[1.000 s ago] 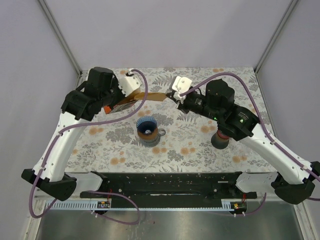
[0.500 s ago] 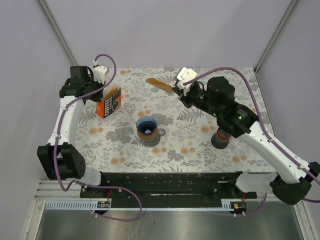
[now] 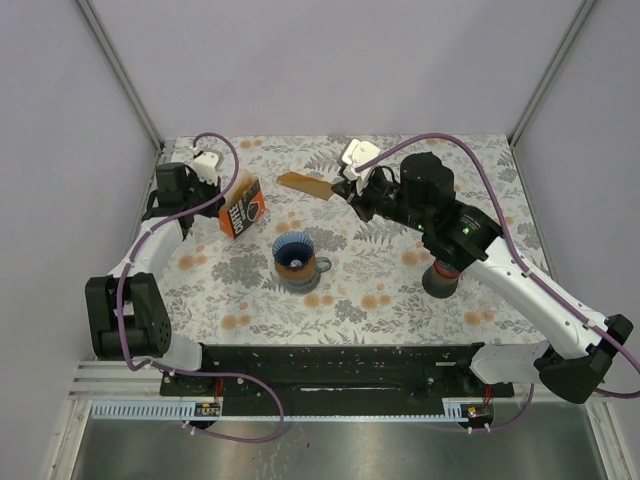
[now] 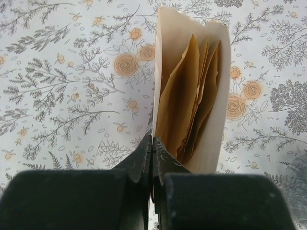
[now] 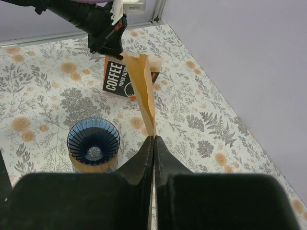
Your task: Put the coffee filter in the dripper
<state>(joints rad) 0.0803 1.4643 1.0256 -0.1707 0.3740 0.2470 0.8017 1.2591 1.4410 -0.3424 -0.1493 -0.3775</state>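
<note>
Holding: your right jaws are clamped on the narrow end of one brown coffee filter, which hangs above the surface.
Filter location: in the air behind the blue dripper, just right of the box, not yet in the dripper.
Left jaws: pinched together on one wall of the open coffee filter box, which has more filters inside.
Dripper: sits on a mug, mid-surface.
</note>
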